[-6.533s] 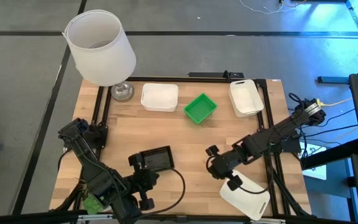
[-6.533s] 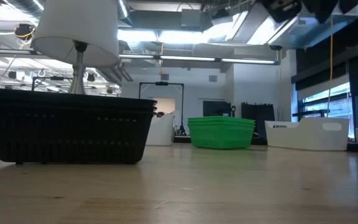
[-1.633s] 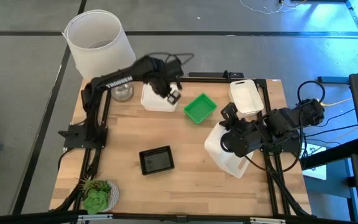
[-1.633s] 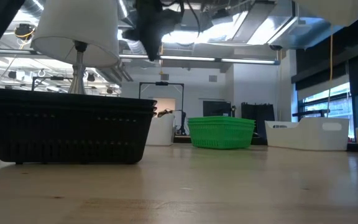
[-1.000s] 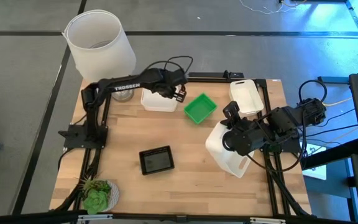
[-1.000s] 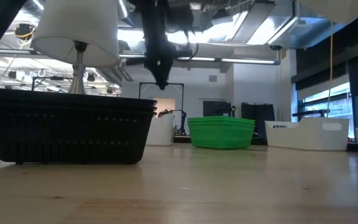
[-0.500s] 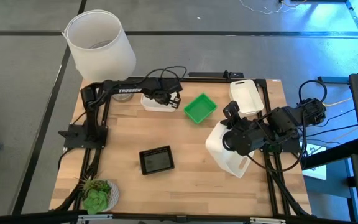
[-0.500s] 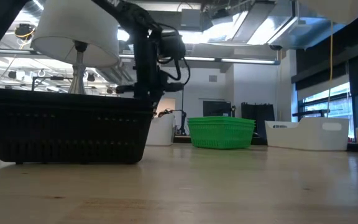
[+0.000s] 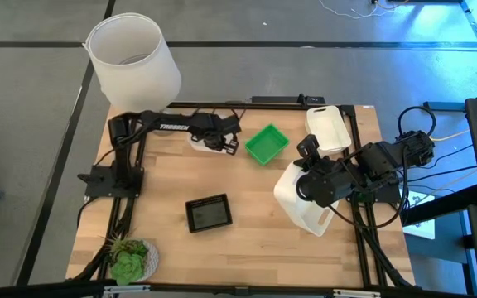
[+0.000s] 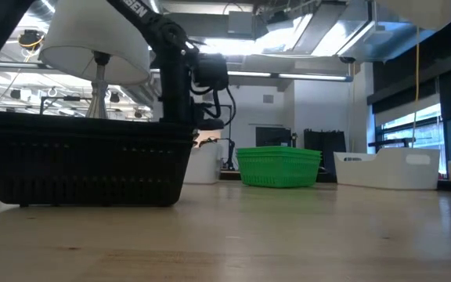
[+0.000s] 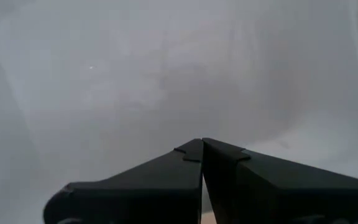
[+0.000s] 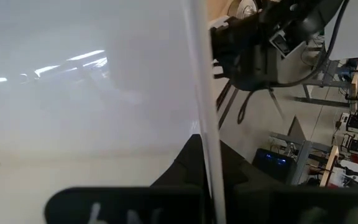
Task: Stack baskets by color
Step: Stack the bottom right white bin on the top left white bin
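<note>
My left gripper is shut and points steeply down into a white basket at the table's far side; my arm covers most of that basket. In the left wrist view the shut fingertips stand before its white inside. My right gripper is shut on another white basket, held up over the table's right part. A green basket, a third white basket and a black basket rest on their bottoms on the table. My left gripper's shut fingers point down into the far white basket; whether the tips touch its floor, I cannot tell. My right gripper pinches one wall of its white basket at the rim, one finger inside and one outside. The basket hangs tilted, lifted clear of the table.
A large white lampshade stands at the far left corner, close to my left arm. A small green plant sits at the near left corner. Bare wood lies between the black basket and the held one.
My left gripper has come down, still shut, from above the table's near side into the far white basket, tipping steeper. My right gripper has lifted its white basket off the table.
</note>
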Tool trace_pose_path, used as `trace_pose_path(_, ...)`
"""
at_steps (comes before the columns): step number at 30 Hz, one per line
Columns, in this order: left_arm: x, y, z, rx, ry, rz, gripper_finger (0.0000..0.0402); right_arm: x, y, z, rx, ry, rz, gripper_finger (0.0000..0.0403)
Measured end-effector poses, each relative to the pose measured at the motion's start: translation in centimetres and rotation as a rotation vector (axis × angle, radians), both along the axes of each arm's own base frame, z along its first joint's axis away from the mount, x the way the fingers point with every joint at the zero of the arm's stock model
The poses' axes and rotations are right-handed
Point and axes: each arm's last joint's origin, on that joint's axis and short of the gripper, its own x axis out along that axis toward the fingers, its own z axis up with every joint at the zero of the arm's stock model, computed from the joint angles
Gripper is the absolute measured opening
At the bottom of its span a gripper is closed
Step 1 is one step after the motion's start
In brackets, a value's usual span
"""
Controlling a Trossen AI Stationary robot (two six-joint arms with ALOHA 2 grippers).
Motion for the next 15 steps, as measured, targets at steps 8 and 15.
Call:
trace_pose_path(8,1.5,-4.4,0.0,-0.075,-0.039,-0.035,0.0,0.0,0.0,0.0,-0.002,0.001,0.002,0.0)
trace_pose_path(15,2.3,-8.8,0.0,-0.144,-0.062,-0.059,0.0,0.0,0.0,0.0,-0.003,0.002,0.003,0.0)
